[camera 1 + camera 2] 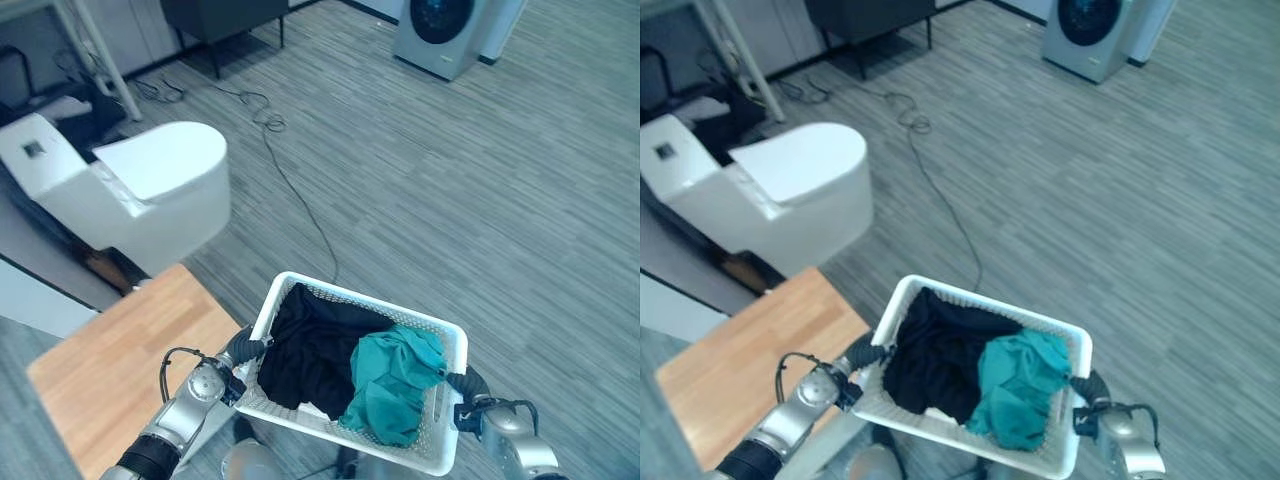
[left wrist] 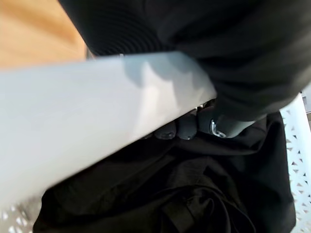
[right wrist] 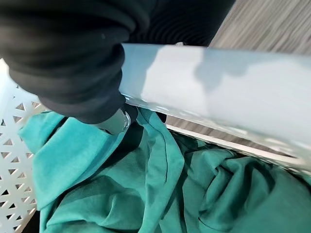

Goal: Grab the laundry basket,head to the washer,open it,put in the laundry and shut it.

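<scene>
Between the two arms, clear of the light wooden tabletop (image 1: 110,370), hangs the white perforated plastic laundry basket (image 1: 285,305), gripped at opposite rims so it rides level for the walk. Left hand (image 2: 187,127) has its fingers hooked over the rim; right hand (image 1: 468,382) sits at the right rim, finger state cannot be told. Inside: a black garment (image 1: 310,345) and a teal garment (image 1: 390,380). The grey front-loading washer (image 1: 445,30) stands well apart across the floor.
</scene>
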Motion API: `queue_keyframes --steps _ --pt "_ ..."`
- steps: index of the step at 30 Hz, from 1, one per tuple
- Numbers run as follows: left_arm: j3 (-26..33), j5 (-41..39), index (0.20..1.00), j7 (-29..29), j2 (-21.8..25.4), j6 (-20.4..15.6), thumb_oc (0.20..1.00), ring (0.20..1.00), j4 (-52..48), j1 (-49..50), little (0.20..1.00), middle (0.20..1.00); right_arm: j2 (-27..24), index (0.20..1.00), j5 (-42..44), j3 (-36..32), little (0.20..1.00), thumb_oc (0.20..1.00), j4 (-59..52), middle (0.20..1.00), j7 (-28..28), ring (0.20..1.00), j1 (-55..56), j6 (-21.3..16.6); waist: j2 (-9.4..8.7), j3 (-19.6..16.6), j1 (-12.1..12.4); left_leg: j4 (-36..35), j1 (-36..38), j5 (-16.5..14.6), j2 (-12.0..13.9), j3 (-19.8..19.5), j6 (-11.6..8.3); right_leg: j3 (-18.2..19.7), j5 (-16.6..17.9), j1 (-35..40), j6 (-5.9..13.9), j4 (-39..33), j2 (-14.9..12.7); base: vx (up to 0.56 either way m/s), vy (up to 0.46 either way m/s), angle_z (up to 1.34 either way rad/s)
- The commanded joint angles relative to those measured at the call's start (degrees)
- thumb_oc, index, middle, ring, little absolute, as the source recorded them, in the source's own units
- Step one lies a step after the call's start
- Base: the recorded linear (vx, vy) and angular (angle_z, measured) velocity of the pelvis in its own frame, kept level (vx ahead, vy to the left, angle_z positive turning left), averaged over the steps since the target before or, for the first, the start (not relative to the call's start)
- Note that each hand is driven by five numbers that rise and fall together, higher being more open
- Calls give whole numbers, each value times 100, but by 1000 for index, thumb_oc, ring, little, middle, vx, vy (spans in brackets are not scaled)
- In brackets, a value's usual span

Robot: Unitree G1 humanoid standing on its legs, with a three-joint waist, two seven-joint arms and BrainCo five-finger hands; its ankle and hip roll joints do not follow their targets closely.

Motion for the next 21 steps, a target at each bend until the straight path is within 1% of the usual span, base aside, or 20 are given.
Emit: queue_keyframes --steps 1,2,3,4,7,12,14,17,19,20,21 --pt "1051 -427 200 447 336 -286 200 200 -25 -435 200 200 -483 200 359 -108 200 200 -467 200 622 200 -486 -441 79 235 324 201 -593 -1224 -1589 -2438 -94 395 -58 416 640 -480 -300 -4 -173 -55" --pt "1075 -420 200 421 317 -279 200 200 -73 -355 200 200 -488 200 366 -67 200 200 -454 200 651 200 -533 -431 111 236 351 163 -499 -1316 -1750 -2769 -32 525 -71 440 615 -491 -210 35 -120 -46" --pt "1066 -429 200 388 302 -261 200 200 -109 -289 200 200 -491 200 372 -30 200 200 -460 200 688 200 -583 -408 134 200 346 112 -450 -1320 -1842 -2937 21 646 -53 441 579 -506 -122 96 -66 -64" --pt "1021 -440 200 361 269 -242 200 200 -106 -252 200 200 -476 200 404 62 200 200 -441 200 692 200 -665 -418 137 166 335 94 -342 -1360 -1969 -3074 97 847 -38 447 527 -506 -22 77 -31 -70" --pt "971 -447 200 343 293 -221 200 200 -111 -257 200 200 -463 200 435 63 200 200 -462 200 706 200 -650 -410 125 137 291 96 -299 -1335 -2002 -3071 111 902 -42 462 495 -533 27 47 -19 -64" --pt "885 -388 200 357 358 -178 200 200 -142 -347 200 200 -461 200 543 38 200 200 -561 200 731 200 -564 -423 125 144 165 -35 -179 -1281 -1988 -3033 137 1013 -33 459 436 -559 112 24 -17 -22" --pt "842 -351 200 365 378 -171 200 200 -126 -456 200 200 -492 200 611 -10 200 200 -634 200 743 200 -516 -442 131 171 85 -98 -150 -1252 -1942 -2971 132 1063 -42 428 408 -563 160 0 -40 -21" --pt "815 -343 200 362 391 -168 200 200 -117 -522 200 200 -518 200 636 -73 200 200 -689 200 748 200 -428 -446 132 199 32 -84 -144 -1254 -1891 -2917 124 1094 -87 394 375 -506 204 16 -58 1" --pt "788 -328 200 376 398 -170 200 200 -88 -649 200 200 -551 200 665 -164 200 200 -799 200 756 200 -295 -438 115 250 -43 91 -190 -1285 -1849 -2848 80 1153 -164 362 336 -397 275 44 -109 5" --pt "804 -305 200 383 399 -177 200 200 -88 -675 200 200 -573 200 693 -226 200 200 -866 200 753 200 -185 -423 111 269 -66 311 -268 -1324 -1816 -2800 47 1168 -200 373 318 -353 290 60 -136 6" --pt "816 -277 200 378 399 -173 200 200 -107 -706 200 200 -607 200 681 -283 200 200 -900 200 759 200 -101 -419 90 291 -79 687 -432 -1255 -1762 -2735 17 1181 -216 422 289 -338 311 63 -145 10"
